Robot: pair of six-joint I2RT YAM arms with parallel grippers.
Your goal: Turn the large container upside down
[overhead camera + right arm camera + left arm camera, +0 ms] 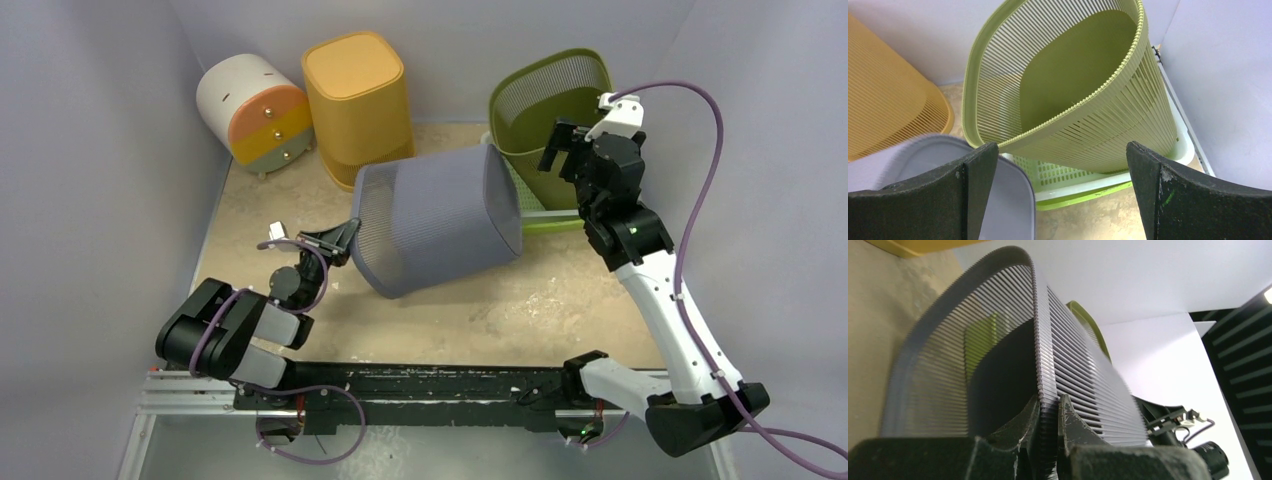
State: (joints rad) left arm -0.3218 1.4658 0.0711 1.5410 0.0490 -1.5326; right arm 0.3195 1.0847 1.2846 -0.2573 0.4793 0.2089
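Note:
The large container is a grey slatted bin [435, 218] tipped on its side in the middle of the table, its open mouth facing left and its base to the right. My left gripper [343, 238] is shut on the bin's rim, one finger inside and one outside; the left wrist view shows the rim [1040, 340] clamped between the fingers at my left gripper [1049, 412]. My right gripper [565, 145] is open and empty, held up near the green bin at the back right. In the right wrist view my right gripper [1062, 165] has the grey base [1008, 200] under its left finger.
A green slatted bin [550, 110] leans in a white-and-green tray [545, 215] at the back right; the bin [1068, 85] fills the right wrist view. A yellow bin [358, 95] and a white drawer unit [252, 110] stand at the back left. Walls enclose both sides.

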